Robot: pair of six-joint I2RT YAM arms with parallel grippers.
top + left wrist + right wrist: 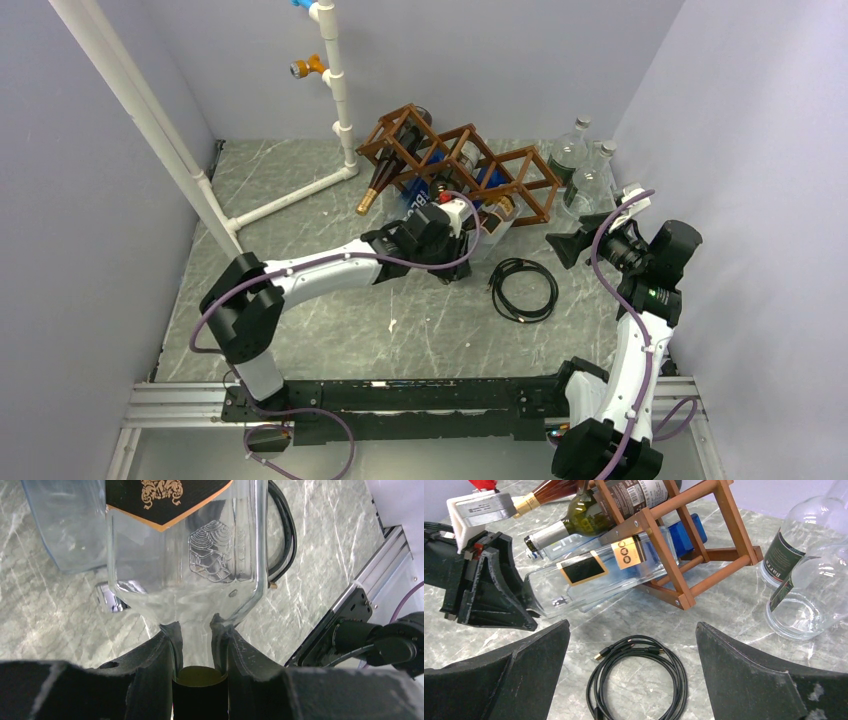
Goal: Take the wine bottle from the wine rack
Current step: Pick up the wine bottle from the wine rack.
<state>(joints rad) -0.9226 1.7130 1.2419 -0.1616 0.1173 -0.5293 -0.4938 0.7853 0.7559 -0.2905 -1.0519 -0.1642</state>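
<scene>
The brown wooden wine rack stands at the back middle of the table; it also shows in the right wrist view. A clear glass bottle with a black and gold label lies tilted, its base end still inside a lower right cell. My left gripper is shut on this bottle's neck, in front of the rack. My right gripper is open and empty, to the right of the rack.
Dark wine bottles and a blue bottle lie in other rack cells. Two clear bottles stand right of the rack. A coiled black cable lies on the table under my right gripper. A white pipe frame stands at the back left.
</scene>
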